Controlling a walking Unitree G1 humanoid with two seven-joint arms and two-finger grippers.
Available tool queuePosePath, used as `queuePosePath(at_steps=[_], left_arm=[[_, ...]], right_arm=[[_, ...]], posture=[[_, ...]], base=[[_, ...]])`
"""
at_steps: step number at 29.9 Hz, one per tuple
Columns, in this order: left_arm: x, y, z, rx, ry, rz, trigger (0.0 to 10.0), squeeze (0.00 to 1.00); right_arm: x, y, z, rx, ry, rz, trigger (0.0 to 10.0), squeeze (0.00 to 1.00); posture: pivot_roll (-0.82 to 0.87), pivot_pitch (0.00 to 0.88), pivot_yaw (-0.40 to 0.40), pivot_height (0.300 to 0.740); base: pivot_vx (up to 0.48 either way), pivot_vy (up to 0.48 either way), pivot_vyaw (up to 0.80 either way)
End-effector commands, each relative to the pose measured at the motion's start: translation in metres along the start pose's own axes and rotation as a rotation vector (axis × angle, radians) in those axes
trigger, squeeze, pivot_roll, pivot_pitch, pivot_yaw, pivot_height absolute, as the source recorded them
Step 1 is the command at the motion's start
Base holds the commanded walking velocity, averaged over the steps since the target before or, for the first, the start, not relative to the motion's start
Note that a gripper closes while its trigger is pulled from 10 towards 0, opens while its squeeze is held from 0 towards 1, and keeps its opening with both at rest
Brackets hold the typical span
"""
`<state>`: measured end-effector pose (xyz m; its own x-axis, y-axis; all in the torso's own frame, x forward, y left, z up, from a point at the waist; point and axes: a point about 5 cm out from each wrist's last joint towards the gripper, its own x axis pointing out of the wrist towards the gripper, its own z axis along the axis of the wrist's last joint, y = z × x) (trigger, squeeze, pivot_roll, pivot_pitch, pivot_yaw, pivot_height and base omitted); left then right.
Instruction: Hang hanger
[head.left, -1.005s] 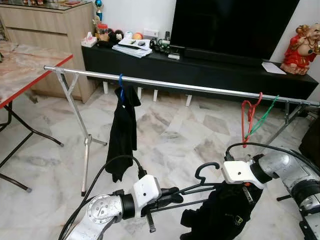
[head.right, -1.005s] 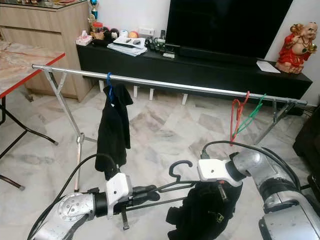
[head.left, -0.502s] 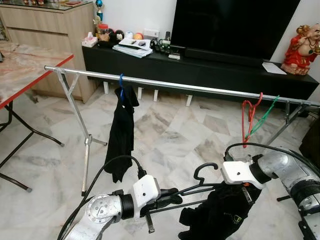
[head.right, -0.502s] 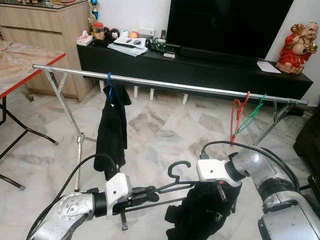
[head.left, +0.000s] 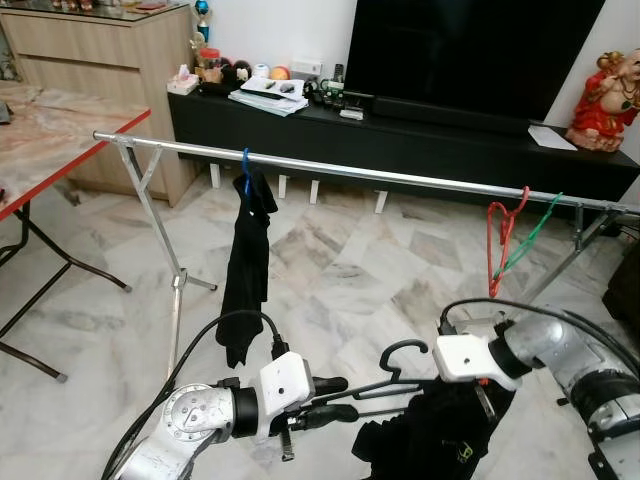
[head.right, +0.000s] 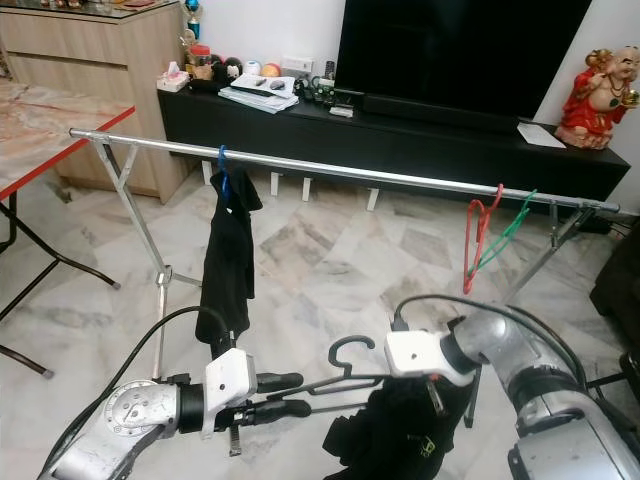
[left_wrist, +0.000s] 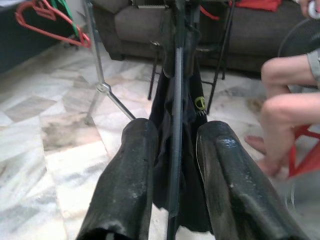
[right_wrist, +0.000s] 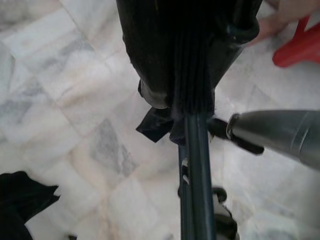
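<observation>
While the left end effector (left_wrist: 172, 165) stands parted around the black hanger (head.left: 392, 383), the right end effector (right_wrist: 185, 75) seemingly clamps it.

Left claw (head.left: 338, 400) fingers now parted round black hanger (head.left: 400, 372); both arms + garment (head.left: 430, 440) sit about as high as before

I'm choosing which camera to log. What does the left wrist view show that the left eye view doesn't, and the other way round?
Left wrist view adds: a seated person's bare legs to the right of the rack. Left eye view adds: the long rail, the black shirt hung on it from a blue hook, and the TV. Shared: the black hanger running between the left gripper's fingers, the black garment on it, and the red hanger.
</observation>
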<state>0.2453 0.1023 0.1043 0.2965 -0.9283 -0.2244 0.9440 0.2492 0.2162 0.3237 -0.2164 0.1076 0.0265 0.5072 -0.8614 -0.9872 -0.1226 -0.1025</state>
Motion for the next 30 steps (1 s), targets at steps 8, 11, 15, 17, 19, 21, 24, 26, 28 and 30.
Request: queuePosePath(at_steps=[8,11,15,17,19,21,24,26,28,30], left_arm=[[-0.024,0.023,-0.001,0.058,0.056,0.161,10.0,1.0],[-0.037,0.033,-0.003,0.047,0.05,0.279,10.0,1.0],[-0.056,0.048,-0.006,0.055,0.045,0.495,10.0,1.0],[-0.062,0.053,-0.009,0.054,0.052,0.577,10.0,1.0],[-0.073,0.059,-0.015,0.023,0.046,0.722,10.0,0.97],[-0.079,0.06,-0.021,-0.019,0.034,0.821,10.0,0.0],[-0.084,0.06,-0.029,-0.029,0.056,0.902,10.0,0.0],[-0.091,0.061,-0.047,-0.103,0.093,1.054,10.0,0.0],[-0.096,0.062,-0.058,-0.153,0.112,1.146,10.0,0.0],[-0.097,0.06,-0.068,-0.185,0.161,1.17,10.0,0.0]], right_arm=[[-0.002,-0.001,-0.016,0.042,0.111,-0.146,0.0,0.0],[-0.005,-0.005,-0.019,0.064,0.124,-0.223,0.0,0.0],[-0.009,-0.016,-0.017,0.123,0.089,-0.387,0.0,0.0],[-0.01,-0.018,-0.017,0.145,0.077,-0.427,0.0,0.0],[-0.012,-0.022,-0.017,0.178,0.058,-0.5,0.0,0.0],[-0.015,-0.026,-0.016,0.204,0.03,-0.562,0.0,0.0],[-0.018,-0.033,-0.011,0.239,-0.005,-0.637,0.0,0.0],[-0.023,-0.045,-0.002,0.27,-0.037,-0.751,0.0,0.0],[-0.025,-0.051,0.004,0.278,-0.057,-0.789,0.0,0.0],[-0.026,-0.055,0.012,0.272,-0.089,-0.789,0.0,0.0]], posture=[[0.15,0.0,-0.13,0.74],[0.15,0.0,-0.131,0.74],[0.15,0.0,-0.129,0.74],[0.15,0.0,-0.129,0.74],[0.15,0.0,-0.128,0.74],[0.15,0.0,-0.128,0.74],[0.15,0.0,-0.126,0.74],[0.14,0.0,-0.121,0.74],[0.14,0.0,-0.12,0.74],[0.14,0.0,-0.121,0.74]], base=[[0.0,0.0,0.0],[0.0,0.0,0.0],[0.0,0.0,0.0],[0.0,0.0,0.0],[0.0,0.0,0.0],[0.0,0.0,0.0],[0.0,0.0,0.0],[0.0,0.0,0.0],[0.0,0.0,0.0],[0.0,0.0,0.0]])
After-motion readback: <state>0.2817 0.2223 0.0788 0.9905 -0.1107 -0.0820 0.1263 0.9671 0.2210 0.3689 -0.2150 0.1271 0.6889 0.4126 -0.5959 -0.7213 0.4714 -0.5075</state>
